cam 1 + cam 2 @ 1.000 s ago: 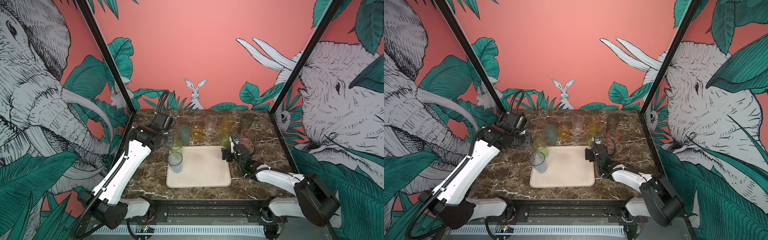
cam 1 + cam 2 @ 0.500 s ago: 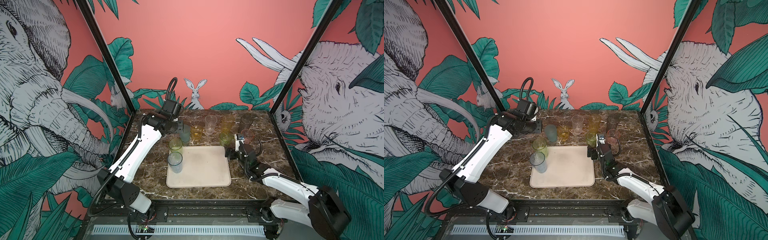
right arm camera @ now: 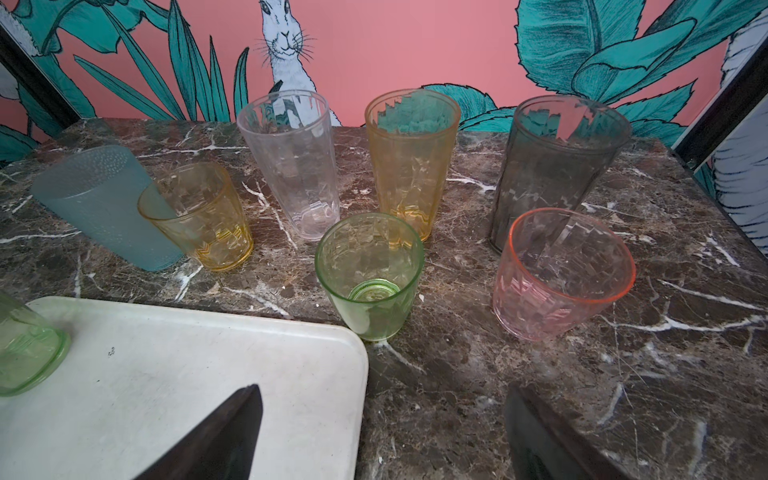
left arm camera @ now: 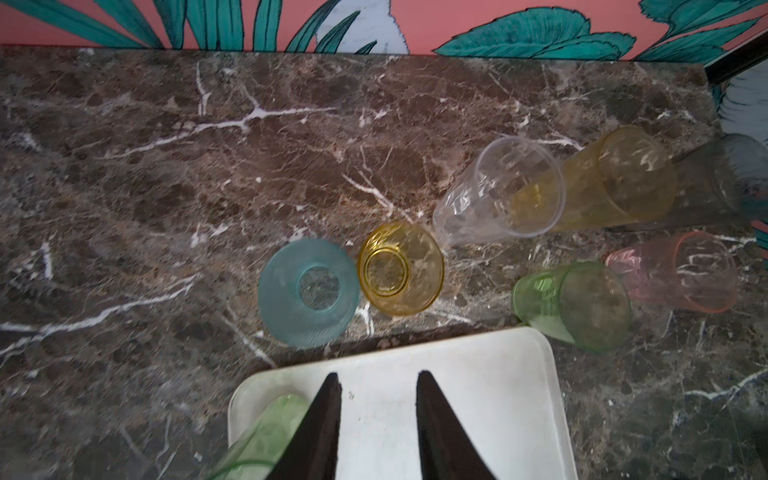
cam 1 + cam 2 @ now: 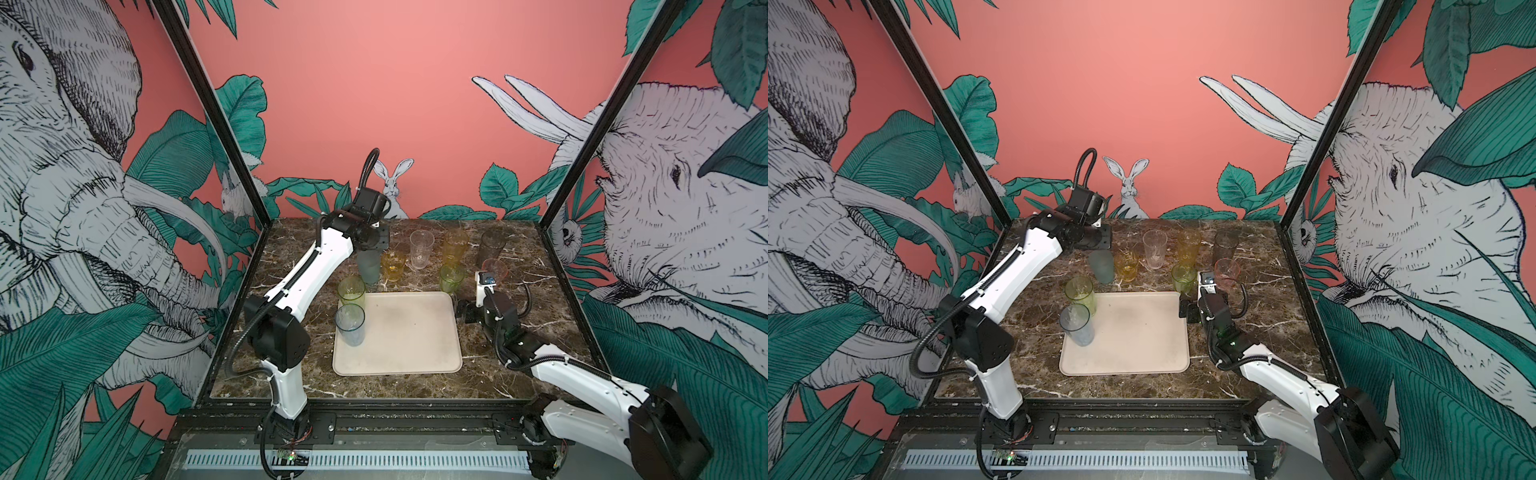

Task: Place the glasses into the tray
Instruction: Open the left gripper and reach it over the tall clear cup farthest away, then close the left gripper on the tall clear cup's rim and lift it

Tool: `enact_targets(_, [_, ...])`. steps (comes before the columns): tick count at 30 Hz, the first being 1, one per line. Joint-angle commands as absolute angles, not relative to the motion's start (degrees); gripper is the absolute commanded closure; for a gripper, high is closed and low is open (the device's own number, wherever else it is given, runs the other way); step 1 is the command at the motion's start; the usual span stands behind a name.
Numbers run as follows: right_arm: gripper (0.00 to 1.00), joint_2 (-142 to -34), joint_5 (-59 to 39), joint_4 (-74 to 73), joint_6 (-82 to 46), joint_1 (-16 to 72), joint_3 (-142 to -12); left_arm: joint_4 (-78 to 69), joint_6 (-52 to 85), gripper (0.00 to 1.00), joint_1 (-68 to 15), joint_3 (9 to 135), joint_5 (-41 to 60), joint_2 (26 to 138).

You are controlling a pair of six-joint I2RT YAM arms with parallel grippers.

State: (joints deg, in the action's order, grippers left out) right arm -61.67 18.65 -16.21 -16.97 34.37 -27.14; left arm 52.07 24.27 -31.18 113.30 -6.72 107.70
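Up over the back left of the surface: left hand, fingers apart with a moderate gap, holds nothing.

On the tray, two glasses along its left edge: tall yellow-green glass at the back left corner, pale blue glass just in front of it.

Other seven off the tray, standing on the surface behind it:
- frosted teal glass, close under the left hand
- short amber glass, just beside the teal
- tall clear glass
- tall amber glass
- short green glass, close to the tray's back right corner
- smoky grey glass
- short pink glass, just in front of the grey

Low by the tray's right edge: right hand, fingers wide apart, empty, facing the green and pink glasses.
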Motion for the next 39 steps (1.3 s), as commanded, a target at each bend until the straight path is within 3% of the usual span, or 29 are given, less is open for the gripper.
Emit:
enact_targets(1, [0.07,-61.7,18.6,-17.1,-17.3,34.0,-27.4,51.6,24.8,0.66,-32.3,119.0,-6.4,112.1])
enact_targets(9, [0.06,-62.0,18.7,-16.3,-17.6,34.1,-27.9,48.8,23.8,0.46,-33.4,127.2,-4.2,121.7])
enact_targets(14, [0.06,-62.0,18.5,-16.1,-17.9,34.1,-28.0,47.0,24.4,0.44,-33.5,130.5,-3.3,126.2])
enact_targets(27, [0.06,-61.4,16.9,-15.4,-17.8,34.0,-28.4,44.6,26.1,0.43,-33.6,139.4,-0.5,136.3])
enact_targets(39, [0.06,-62.2,17.0,-15.0,-18.0,34.0,-28.7,43.2,28.4,0.60,-33.5,144.9,-0.1,142.1])
